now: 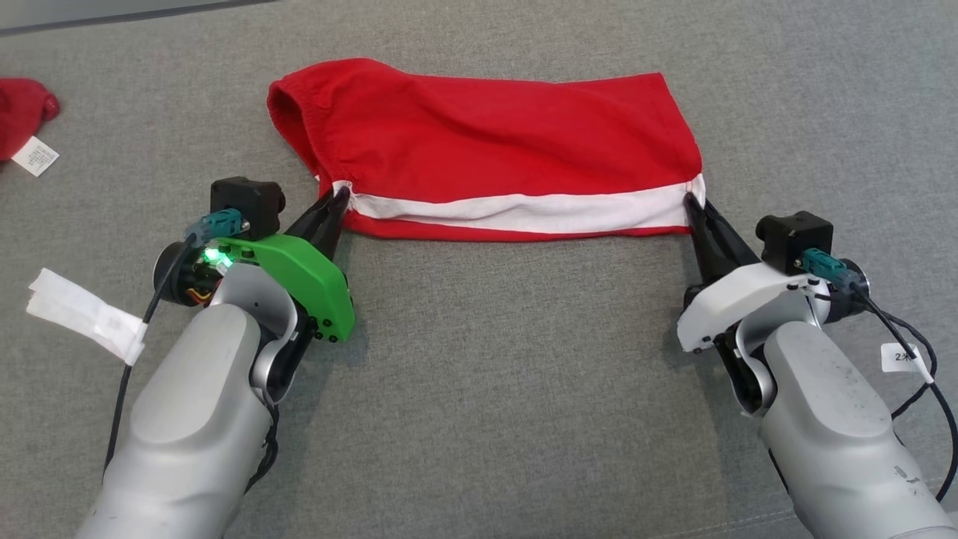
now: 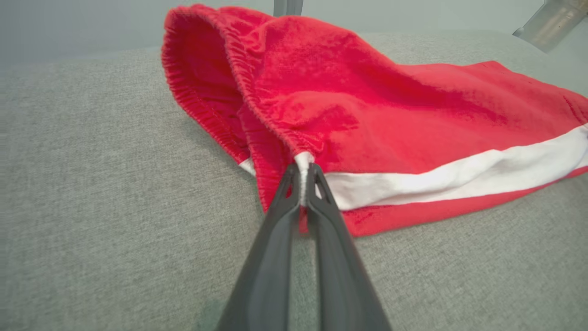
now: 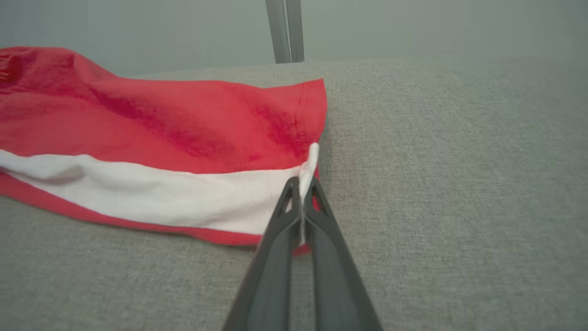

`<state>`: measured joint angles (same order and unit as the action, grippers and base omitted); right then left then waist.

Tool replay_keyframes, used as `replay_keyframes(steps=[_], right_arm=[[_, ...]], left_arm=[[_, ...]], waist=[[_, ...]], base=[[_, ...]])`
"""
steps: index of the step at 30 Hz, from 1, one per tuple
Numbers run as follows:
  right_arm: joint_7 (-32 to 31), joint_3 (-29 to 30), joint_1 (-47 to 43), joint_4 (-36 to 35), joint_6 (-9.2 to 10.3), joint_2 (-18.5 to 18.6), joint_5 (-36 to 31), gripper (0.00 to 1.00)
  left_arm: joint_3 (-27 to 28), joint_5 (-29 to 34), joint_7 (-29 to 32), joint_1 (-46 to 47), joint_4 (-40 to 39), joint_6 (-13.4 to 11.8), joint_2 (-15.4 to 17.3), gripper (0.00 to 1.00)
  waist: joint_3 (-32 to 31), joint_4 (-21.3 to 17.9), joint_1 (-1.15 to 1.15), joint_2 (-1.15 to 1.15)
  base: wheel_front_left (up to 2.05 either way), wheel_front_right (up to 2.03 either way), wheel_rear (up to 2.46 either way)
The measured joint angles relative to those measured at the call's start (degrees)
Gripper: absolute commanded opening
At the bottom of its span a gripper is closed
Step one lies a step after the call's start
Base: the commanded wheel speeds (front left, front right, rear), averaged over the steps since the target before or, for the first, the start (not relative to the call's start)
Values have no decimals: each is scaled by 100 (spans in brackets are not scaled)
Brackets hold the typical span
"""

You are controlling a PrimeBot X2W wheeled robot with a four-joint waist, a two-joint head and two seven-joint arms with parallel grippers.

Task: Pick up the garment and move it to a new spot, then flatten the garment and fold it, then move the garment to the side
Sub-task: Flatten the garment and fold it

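One pair of red shorts (image 1: 486,135) is lying flat on the gray cloth top (image 1: 486,389), out in front of the robot. One white stripe (image 1: 524,213) is running along the near edge, and the stretchy waist is puffing up at the left end. Two grippers are holding it. The left gripper (image 1: 340,196) is pinching the stripe's left end tight. The right gripper (image 1: 692,201) is pinching its right end tight. One other red cloth (image 1: 22,112) with a white tag (image 1: 35,156) is sitting far left
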<state>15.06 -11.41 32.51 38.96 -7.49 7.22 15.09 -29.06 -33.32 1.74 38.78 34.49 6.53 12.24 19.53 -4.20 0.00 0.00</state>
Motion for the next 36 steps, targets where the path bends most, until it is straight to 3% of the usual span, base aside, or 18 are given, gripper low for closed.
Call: replay_keyframes(steps=[7, 10, 17, 22, 30, 36], right_arm=[[0, 18, -146, -497, 0, 59, 349, 0], [0, -13, -312, -814, 0, 89, 818, 0], [-76, -191, -826, -1926, 0, 561, 1483, 0], [-402, -51, -1318, -3074, 0, 788, 1972, 0], [-1188, 558, -1901, -4922, 0, 972, 2022, 0], [-1786, 980, -1950, -6027, 0, 906, 1890, 0]], left_arm=[[307, -396, -658, -360, -260, 10, -52, 0], [439, -688, -910, -627, -544, 46, -104, 0], [733, -1439, -1292, -1465, -1775, 58, -169, 0], [882, -1749, -1273, -2001, -2855, 40, -43, 0], [1162, -1973, -772, -2263, -4701, -434, 303, 0], [1359, -2104, -199, -2065, -5606, -848, 573, 0]], waist=[[-247, 9, 0, 0], [-407, 23, 0, 0], [-940, 78, 0, 0], [-1391, 107, 0, 0], [-2028, 100, -1, 0], [-2177, 55, -1, 0]], base=[[0, 0, 0], [0, 0, 0], [0, 0, 0], [0, 0, 0], [0, 0, 0], [0, 0, 0]])
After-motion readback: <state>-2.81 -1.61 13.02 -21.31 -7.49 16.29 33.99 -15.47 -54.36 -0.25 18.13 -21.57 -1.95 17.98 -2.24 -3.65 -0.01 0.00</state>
